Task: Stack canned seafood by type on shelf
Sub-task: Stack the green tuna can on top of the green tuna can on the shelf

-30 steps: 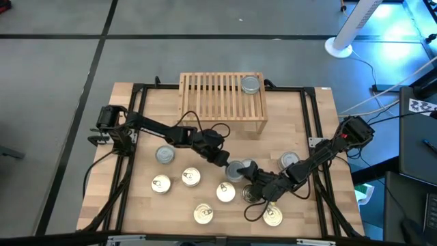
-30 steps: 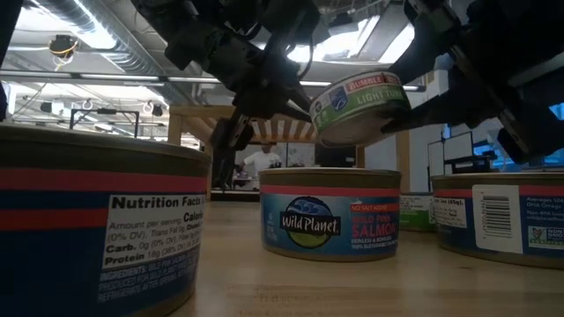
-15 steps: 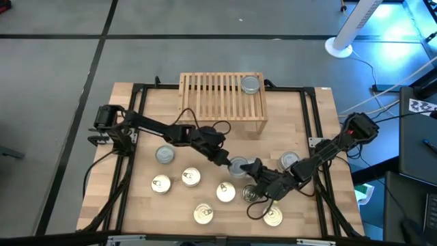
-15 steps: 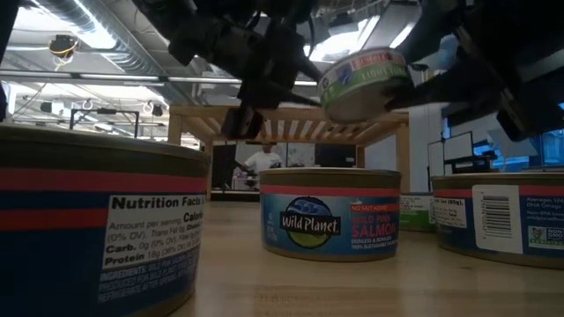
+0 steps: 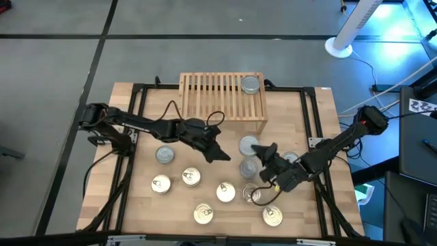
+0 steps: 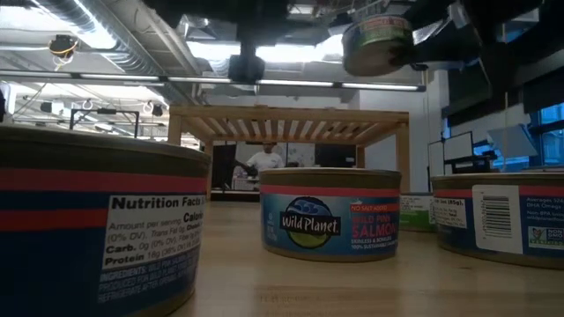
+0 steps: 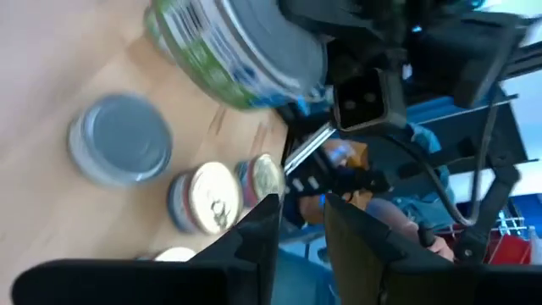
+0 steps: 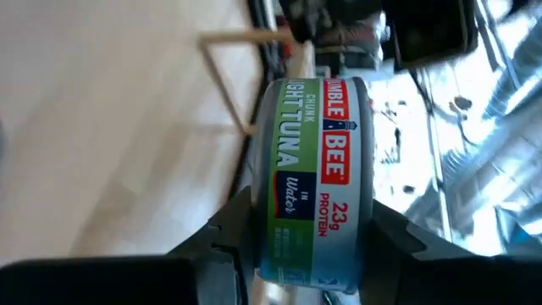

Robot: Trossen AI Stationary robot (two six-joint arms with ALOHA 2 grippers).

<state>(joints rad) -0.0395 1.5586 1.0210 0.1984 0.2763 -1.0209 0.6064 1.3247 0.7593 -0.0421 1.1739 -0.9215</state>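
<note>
Nearest the front edge of the desk [image 5: 321,116], two gold-lidded cans [image 5: 203,214] sit apart from each other, one at the middle of that edge and one toward the right front corner. Just behind them runs a loose row of three more gold-lidded cans [image 5: 190,178], with a further can lying under the right arm's cable. A silver-lidded can [image 5: 164,155] stands alone toward the left edge, and another silver-lidded one [image 5: 289,159] sits beside the right arm. All of these are loose on the desk, unsorted.

Over the middle of the desk, the right hand [image 5: 263,152] is clamped on a green-labelled tuna can [image 8: 315,182], carried well clear of the desk, its silver lid facing up in the overhead view. The left hand [image 5: 220,154] hangs close by, empty; its fingers [image 7: 254,241] show a narrow gap in the wrist view, slightly parted and gripping nothing.

At the back edge, the shelf [image 5: 218,96] carries only one silver-lidded can [image 5: 250,85], at its right end.

By my reading the task is barely begun: one can placed, one in the air that would likely join it as a matching silver type, and roughly eight left to sort and stack.
</note>
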